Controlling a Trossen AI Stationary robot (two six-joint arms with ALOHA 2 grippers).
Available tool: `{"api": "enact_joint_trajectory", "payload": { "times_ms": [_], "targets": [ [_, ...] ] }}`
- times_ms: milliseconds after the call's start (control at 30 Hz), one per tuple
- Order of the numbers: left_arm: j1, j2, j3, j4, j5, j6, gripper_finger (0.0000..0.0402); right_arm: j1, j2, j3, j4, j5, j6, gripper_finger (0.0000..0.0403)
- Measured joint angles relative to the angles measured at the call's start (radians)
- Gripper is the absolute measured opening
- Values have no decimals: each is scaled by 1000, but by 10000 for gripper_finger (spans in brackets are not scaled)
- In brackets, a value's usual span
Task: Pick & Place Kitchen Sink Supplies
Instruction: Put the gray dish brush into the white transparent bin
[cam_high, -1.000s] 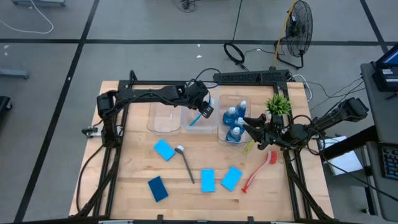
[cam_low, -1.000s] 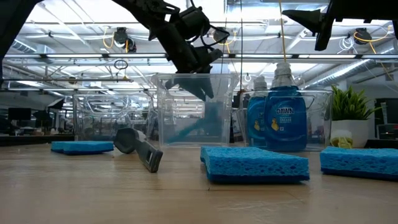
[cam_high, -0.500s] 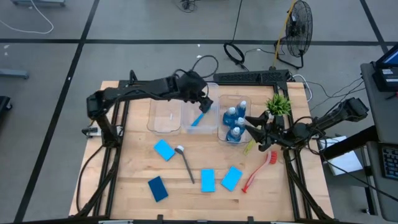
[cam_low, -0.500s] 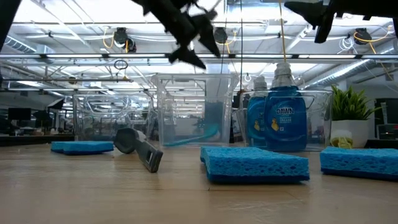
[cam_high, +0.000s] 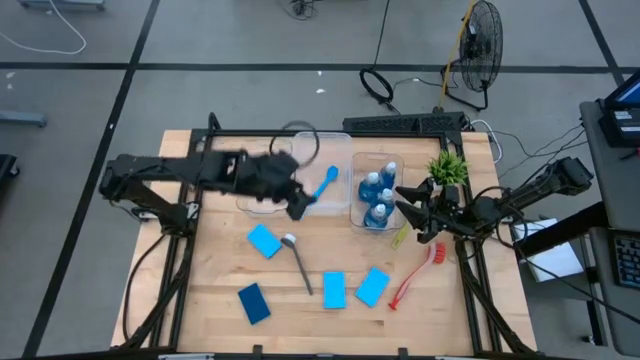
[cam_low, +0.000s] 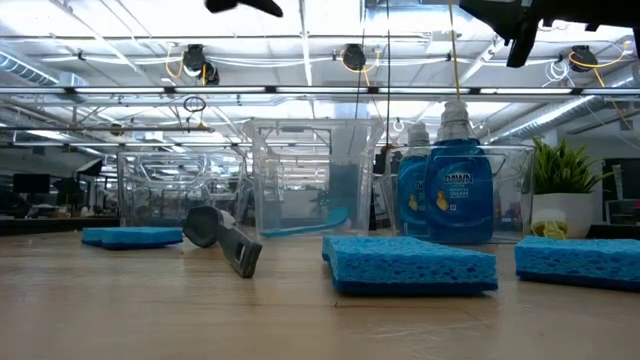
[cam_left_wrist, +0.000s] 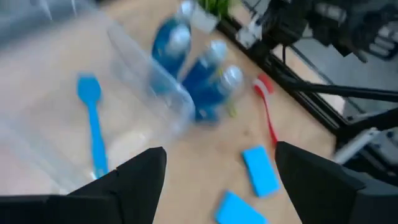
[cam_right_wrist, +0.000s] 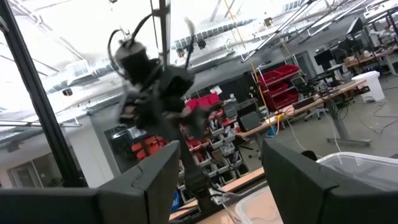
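I saw the wooden table holding three clear bins. My left gripper hung wide and empty beside the middle bin, where the blue brush lay. My right gripper, also wide, waited near the blue bottles. Sponges lay loose.

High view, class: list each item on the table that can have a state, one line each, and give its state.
Blue long-handled brush: lying in the middle clear plastic bin.
Blue bottles with pale caps: upright in the right clear bin.
Left clear bin: nothing visible inside.
Grey brush: lying on the wooden table.
Red brush: lying on the table.
Left gripper: open, holding nothing.
Right gripper: open, holding nothing.
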Motion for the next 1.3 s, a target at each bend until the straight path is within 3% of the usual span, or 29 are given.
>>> {"api": "enact_joint_trajectory", "payload": {
  "times_ms": [267, 433, 800, 1000, 1300],
  "targets": [
    [-163, 63, -9, -78, -51, -483, 276, 0, -1, 0, 2, 0, 2, 213],
    [-199, 142, -9, -120, -91, -670, 266, 0, -1, 0, 2, 0, 3, 213],
    [-183, 364, -10, -204, -61, -810, 267, 0, -1, 0, 2, -1, 4, 213],
    [-173, 467, -10, -285, 37, -858, 277, 0, -1, 0, -2, 0, 30, 213],
    [-173, 538, -59, -255, 100, -878, 274, 0, -2, 0, -20, 1, 24, 213]
  ]
}}
